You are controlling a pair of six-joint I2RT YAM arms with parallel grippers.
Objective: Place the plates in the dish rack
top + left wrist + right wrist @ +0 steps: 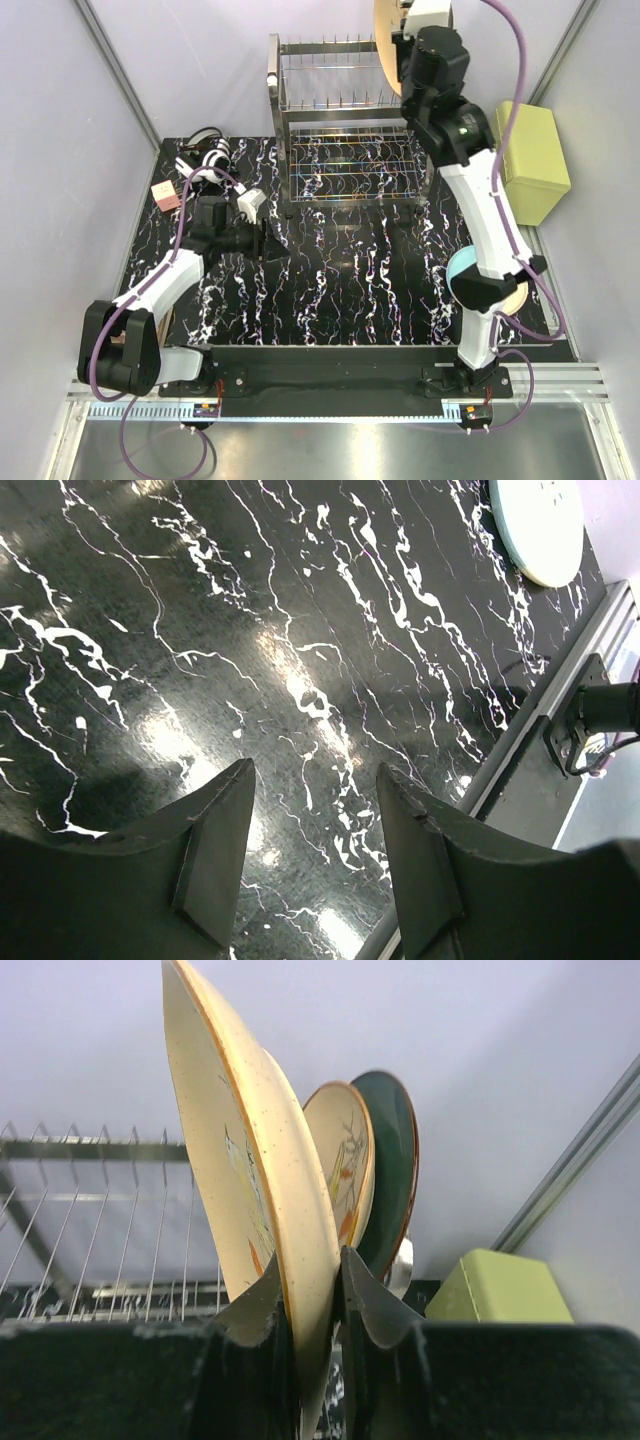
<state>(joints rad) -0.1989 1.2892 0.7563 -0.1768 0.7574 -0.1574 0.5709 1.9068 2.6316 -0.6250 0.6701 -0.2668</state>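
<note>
Plates racked: two, beyond your right pincer.
Right pincer: pinches peach plate.
Left pincer: spread.
Unloaded: cream plate, light blue plate.

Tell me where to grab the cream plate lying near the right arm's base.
Take the cream plate by its rim, probably on the edge facing the middle of the table. It lies flat, so only the lip is thin enough for the jaws: one above, one slipped under, coming low from the side.
</note>
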